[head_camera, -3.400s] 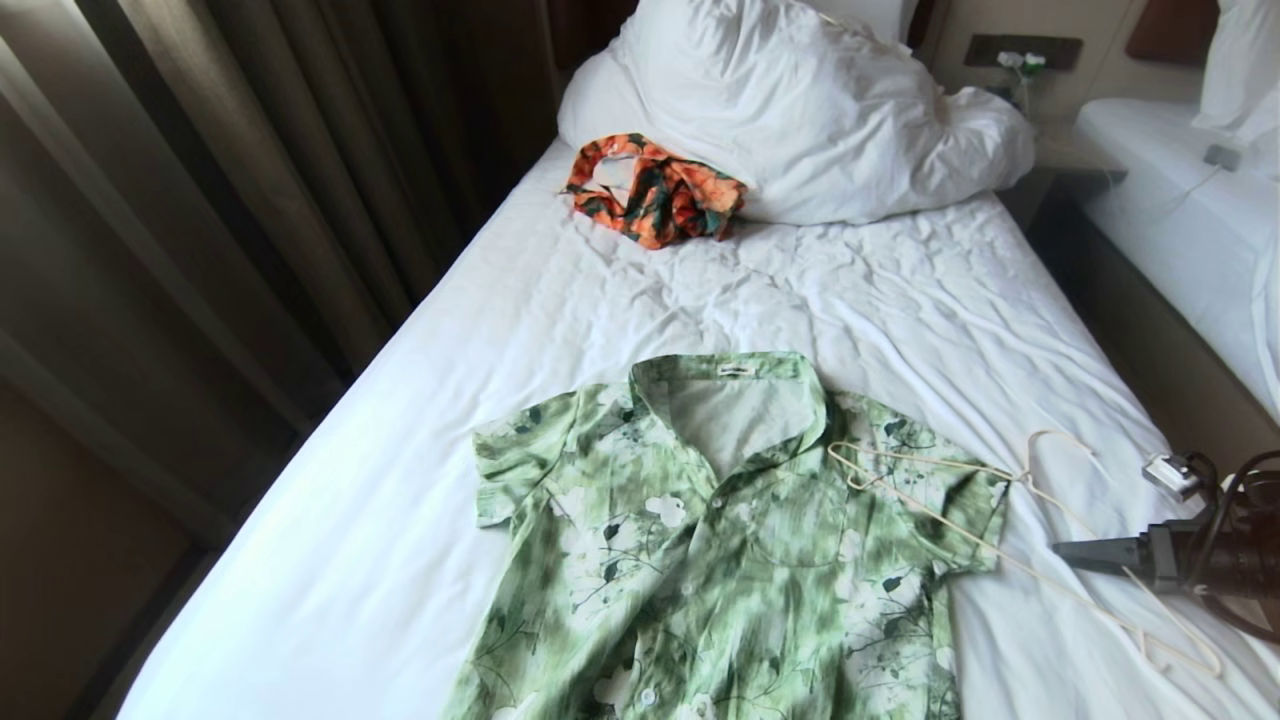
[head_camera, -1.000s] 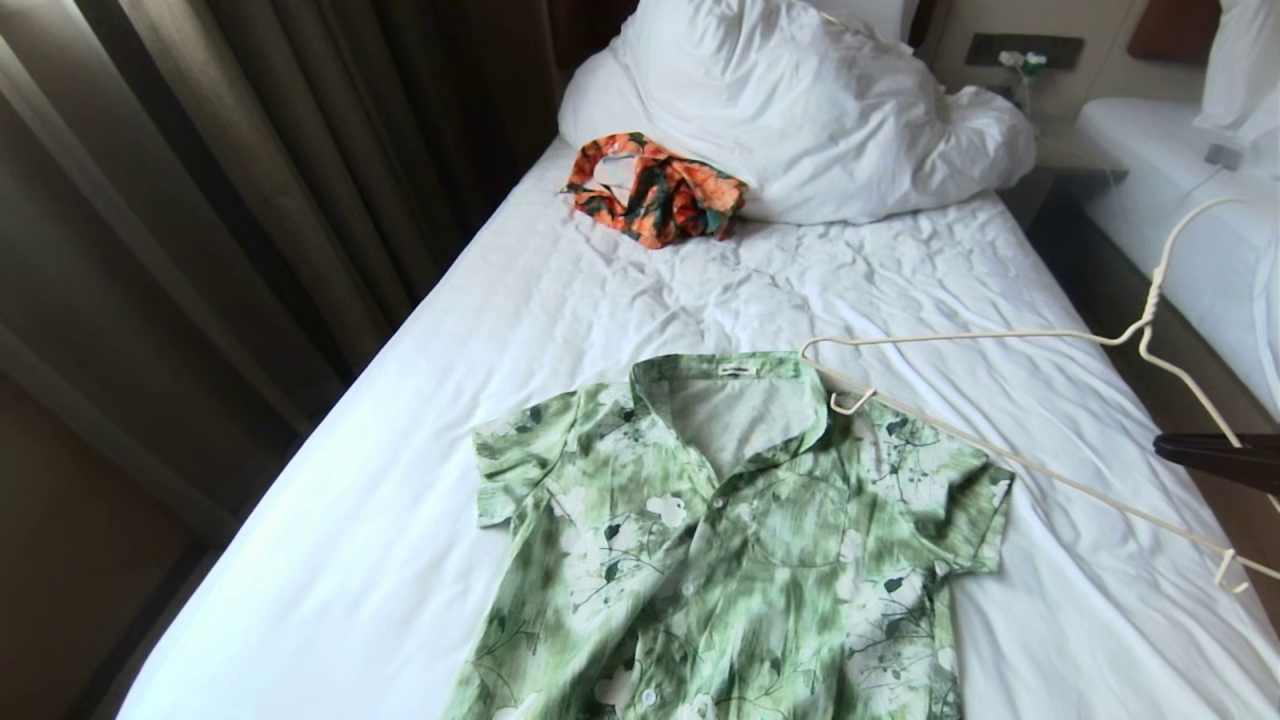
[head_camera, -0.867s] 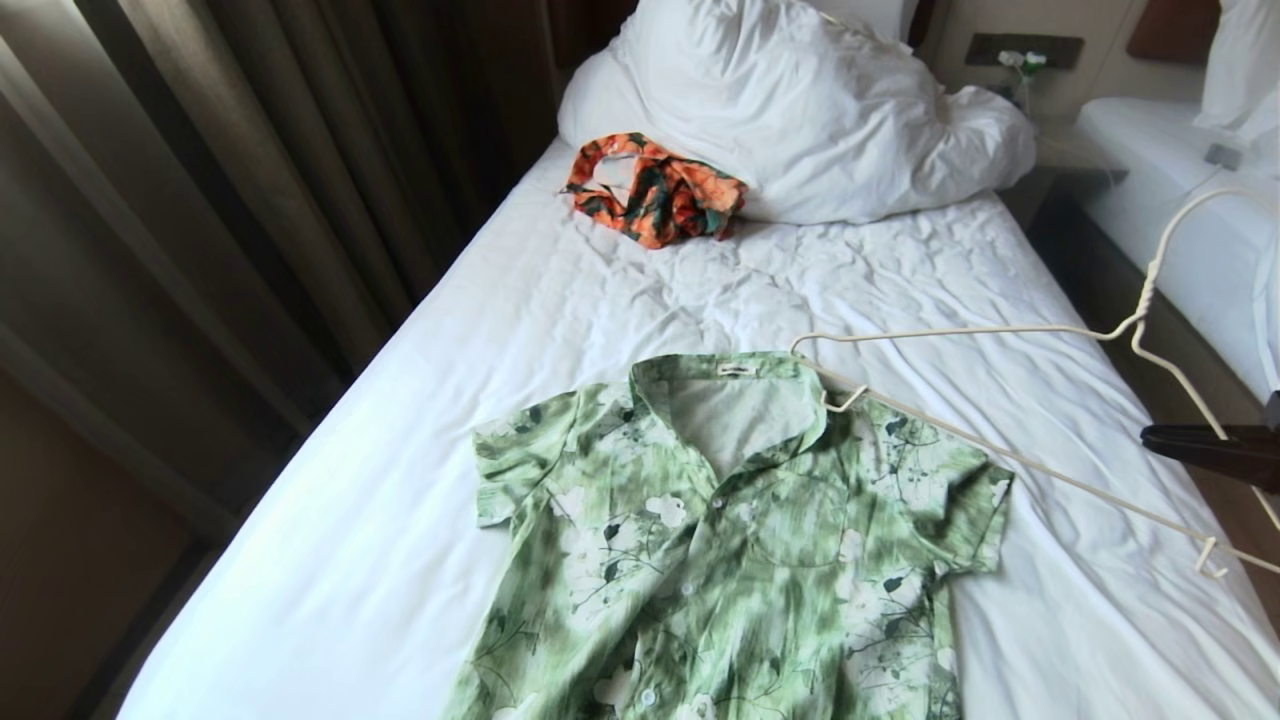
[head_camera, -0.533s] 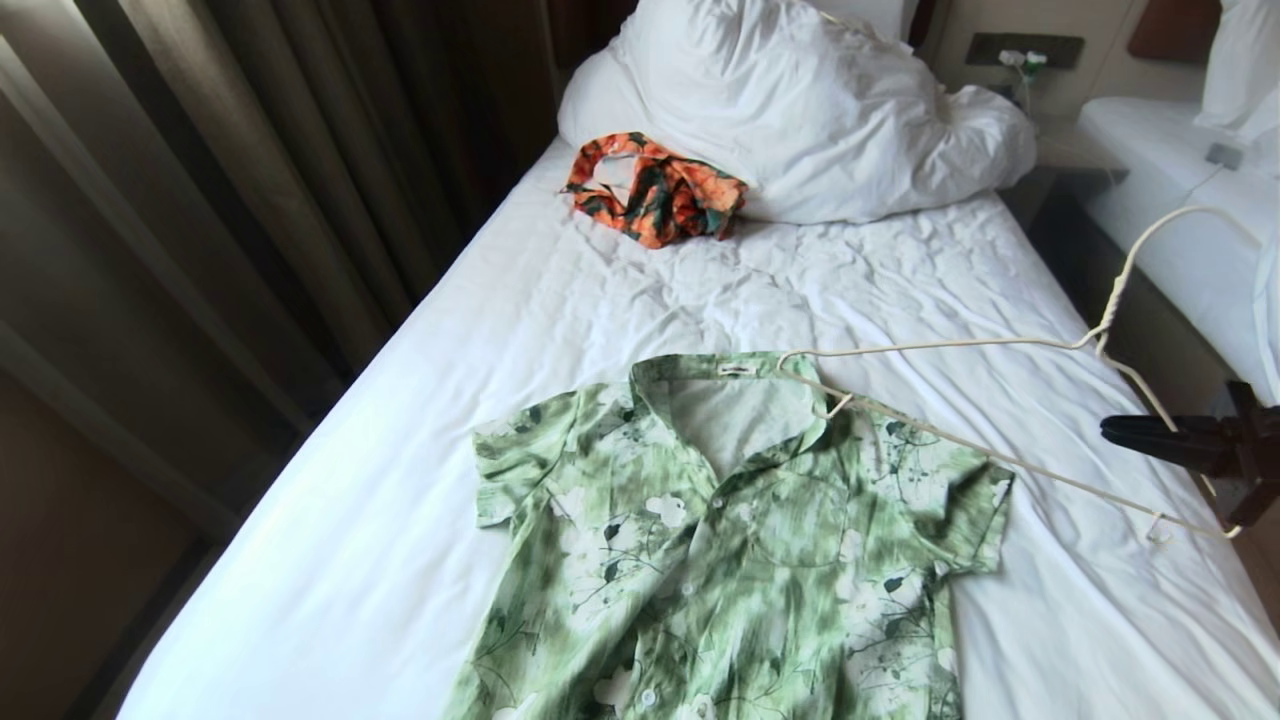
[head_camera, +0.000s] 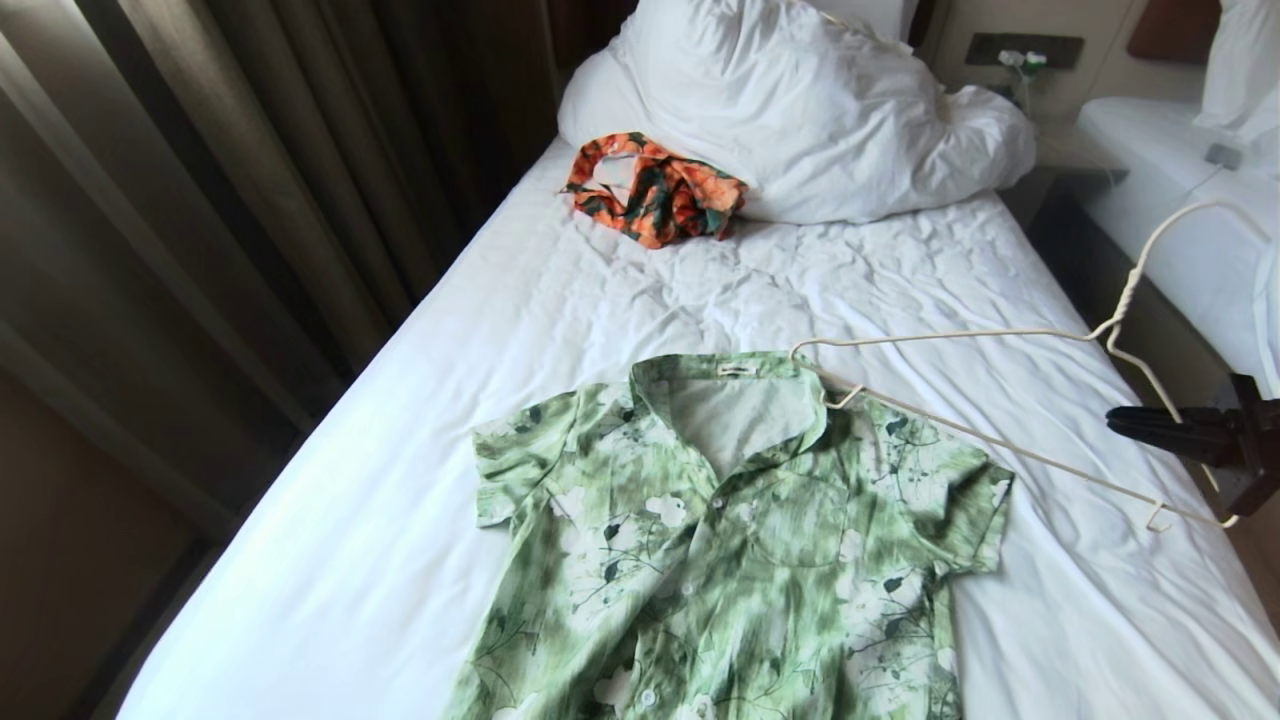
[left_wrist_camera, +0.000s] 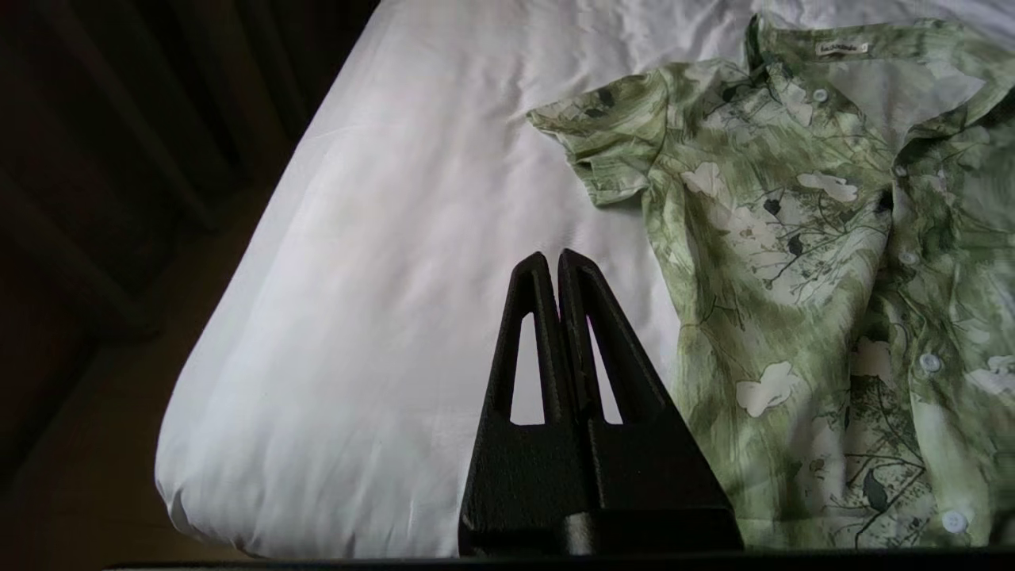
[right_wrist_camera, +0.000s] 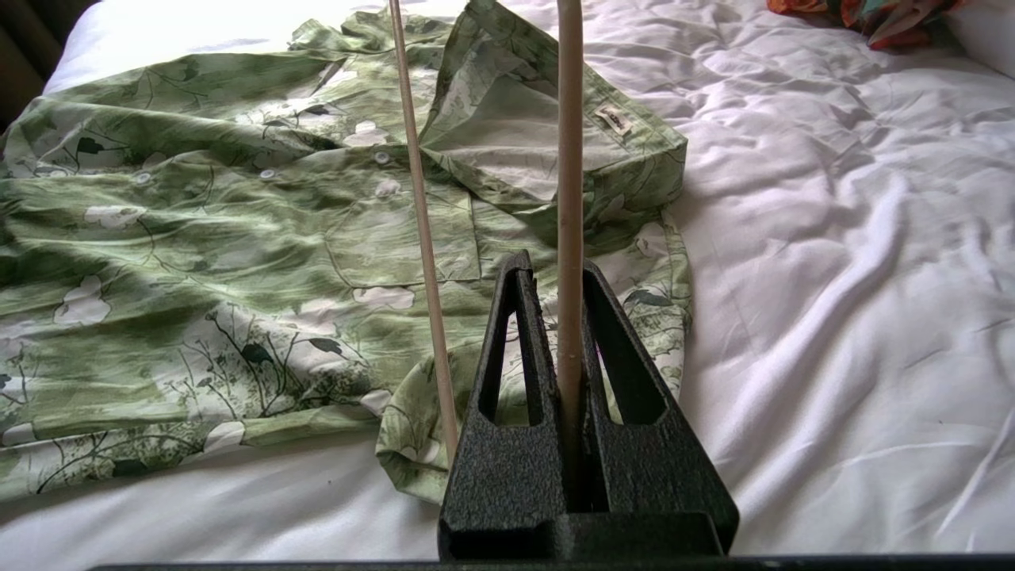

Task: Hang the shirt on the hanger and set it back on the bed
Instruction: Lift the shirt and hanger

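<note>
The right tool (right_wrist_camera: 559, 297) is clamped on one wire of the hanger (head_camera: 1000, 390), holding it above the bed (head_camera: 420, 400) near the bed's right edge, its far tip over the collar of the shirt (head_camera: 740, 540). The shirt lies flat near the bed's foot. Best to steer that tip into the open neck, keeping it low. The left tool (left_wrist_camera: 559, 266) idles, closed and empty.

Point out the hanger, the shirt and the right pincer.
hanger (head_camera: 1000, 455), head view, lower wire.
shirt (head_camera: 740, 560), head view, chest by the pocket.
right pincer (right_wrist_camera: 557, 270), right wrist view, tips shut on the hanger wire.
</note>
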Available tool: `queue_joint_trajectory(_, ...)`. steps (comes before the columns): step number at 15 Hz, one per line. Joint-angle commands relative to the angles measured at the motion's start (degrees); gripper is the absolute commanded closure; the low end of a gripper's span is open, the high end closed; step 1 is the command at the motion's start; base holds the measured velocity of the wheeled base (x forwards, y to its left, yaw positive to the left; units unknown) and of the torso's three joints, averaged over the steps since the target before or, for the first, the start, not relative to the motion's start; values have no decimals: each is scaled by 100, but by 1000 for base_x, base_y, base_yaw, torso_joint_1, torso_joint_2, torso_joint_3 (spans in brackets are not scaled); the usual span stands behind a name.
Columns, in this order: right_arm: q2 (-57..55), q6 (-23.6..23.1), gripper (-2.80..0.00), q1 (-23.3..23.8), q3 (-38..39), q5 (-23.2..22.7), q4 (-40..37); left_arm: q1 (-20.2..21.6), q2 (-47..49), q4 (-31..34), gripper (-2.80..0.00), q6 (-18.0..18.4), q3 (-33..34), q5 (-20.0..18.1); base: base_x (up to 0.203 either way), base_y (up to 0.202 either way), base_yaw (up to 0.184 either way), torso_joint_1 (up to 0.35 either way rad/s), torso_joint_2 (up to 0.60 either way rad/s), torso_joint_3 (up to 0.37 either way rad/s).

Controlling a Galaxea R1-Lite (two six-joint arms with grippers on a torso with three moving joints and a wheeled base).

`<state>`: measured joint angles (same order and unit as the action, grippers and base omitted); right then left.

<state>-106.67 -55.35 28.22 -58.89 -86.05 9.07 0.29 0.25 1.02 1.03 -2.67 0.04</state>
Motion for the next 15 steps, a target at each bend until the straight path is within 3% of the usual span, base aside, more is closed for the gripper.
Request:
queue_joint_trajectory(1, 21, -29, 0, -15, -26, -52, 15, -19, 337, 54, 0, 102, -494, -165, 0, 0, 0, 0, 0, 0)
queue_joint_trajectory(5, 163, 19, 0, -174, 8, -43, -28, -34, 1979, 146, 0, 154, -1138, -1083, 0, 0, 0, 0, 0, 0)
queue_joint_trajectory(7, 252, 161, 0, -197, 26, -43, -63, -60, 3199, -115, 0, 151, -1268, -1601, 0, 0, 0, 0, 0, 0)
queue_joint_trajectory(10, 281, 263, 0, -221, 0, -32, -72, -342, 5195, -1167, 0, 71, -1401, -2167, 0, 0, 0, 0, 0, 0)
queue_joint_trajectory(15, 296, 371, 0, -184, -64, -8, -72, -1316, 8162, -2843, 0, -558, -2379, -2444, 0, 0, 0, 0, 0, 0)
